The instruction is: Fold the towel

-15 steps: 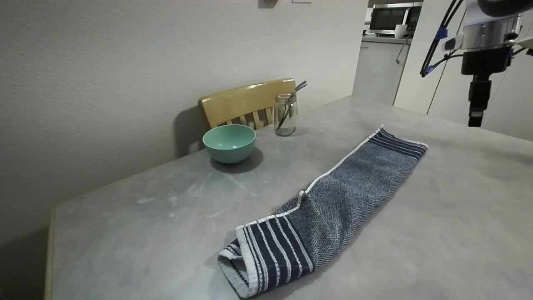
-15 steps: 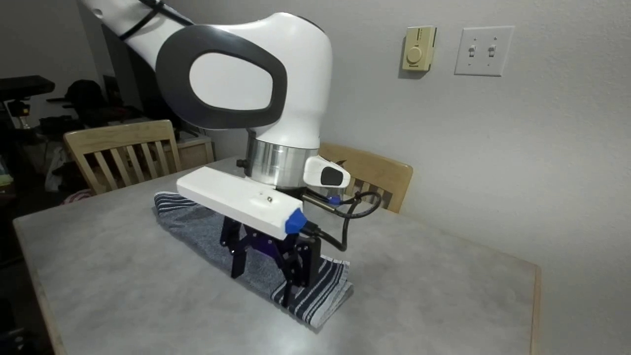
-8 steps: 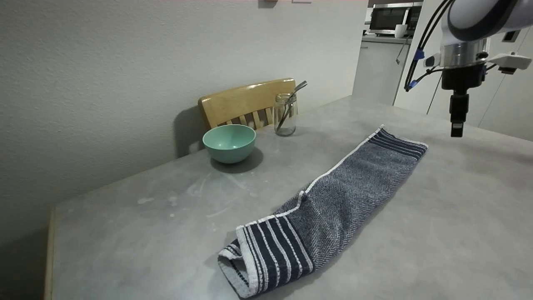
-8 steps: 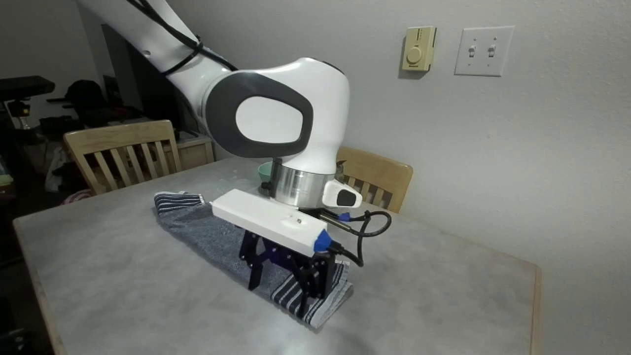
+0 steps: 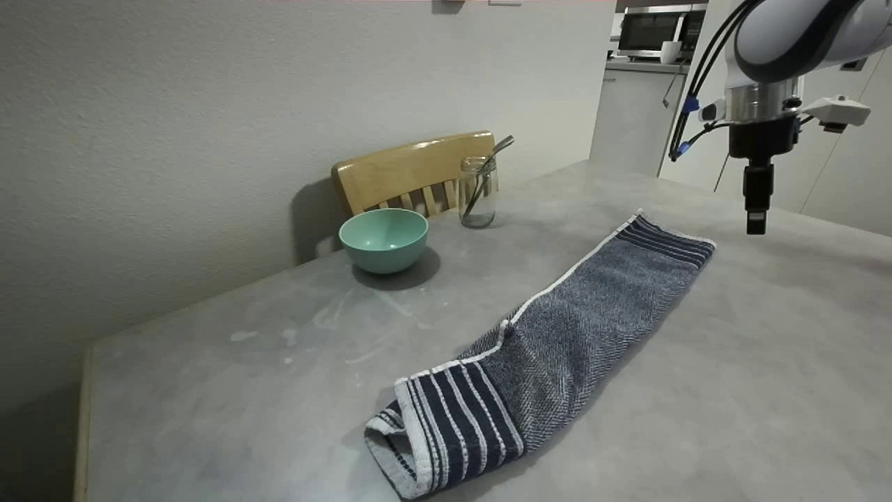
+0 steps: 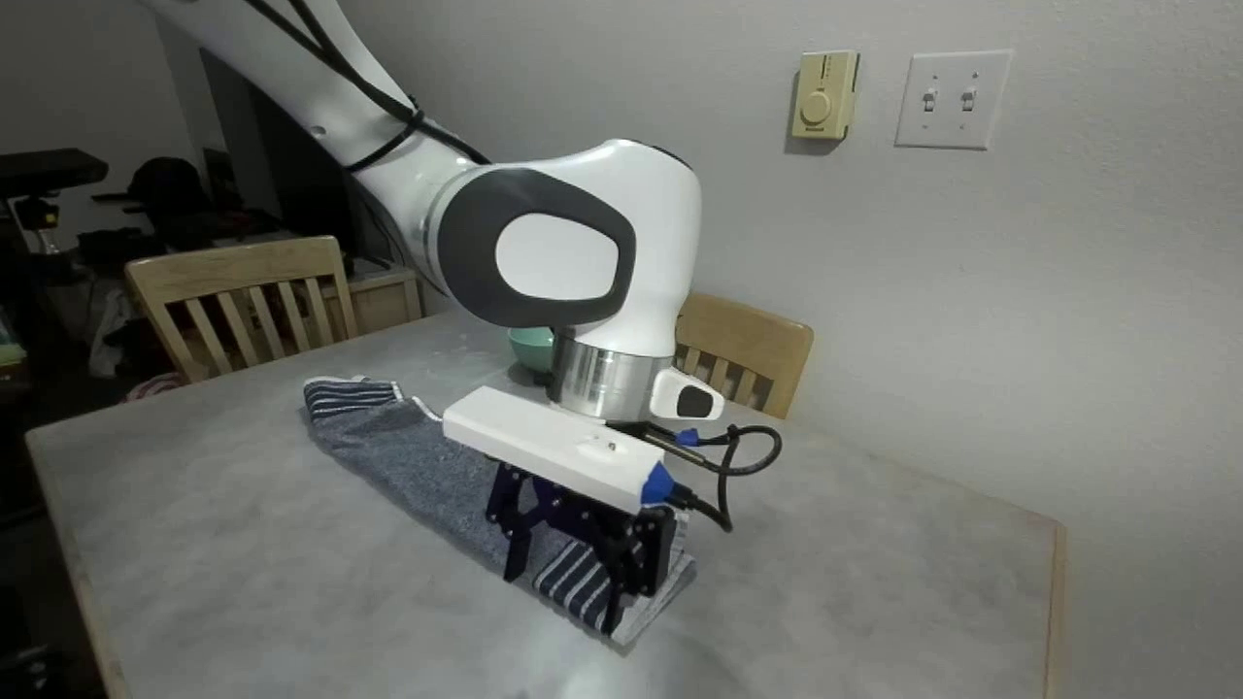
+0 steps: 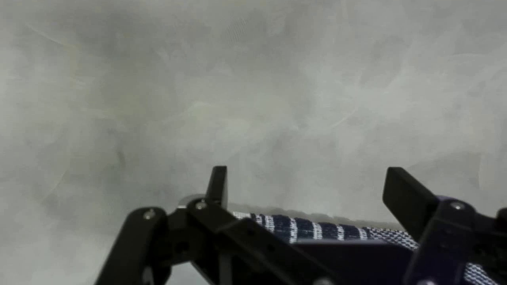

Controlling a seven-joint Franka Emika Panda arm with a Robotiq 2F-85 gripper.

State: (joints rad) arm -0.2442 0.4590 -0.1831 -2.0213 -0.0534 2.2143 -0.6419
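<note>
Pincer [image 6: 563,594] spread wide near a striped towel [image 5: 592,328] on the worktop [image 5: 209,418]

In an exterior view, the long blue-grey towel runs slantwise from the bottom of the frame to the right of centre, banded with dark and white stripes at each end. Its lower end is doubled over, a gap showing between the layers. A teal bowl [image 5: 383,244] stands upright left of centre; to its right, a glass jar [image 5: 481,206] holds a leaning utensil [image 5: 503,144] before a wooden chair [image 5: 411,167]. The pincer hangs at the right, above the worktop and apart from the towel, seen edge-on.

In an exterior view, the white arm [image 6: 555,254] slants in from the upper left, and the pincer's two fingers [image 6: 517,555] stand well apart at lower centre, in front of the towel end lowest in this frame. A thermostat [image 6: 825,95] and a switch plate [image 6: 954,116] show at upper right.

In the wrist view, the fingers frame a broad gap low in the frame. A strip of the towel, part striped and part speckled, crosses the bottom, partly hidden by the pincer.
</note>
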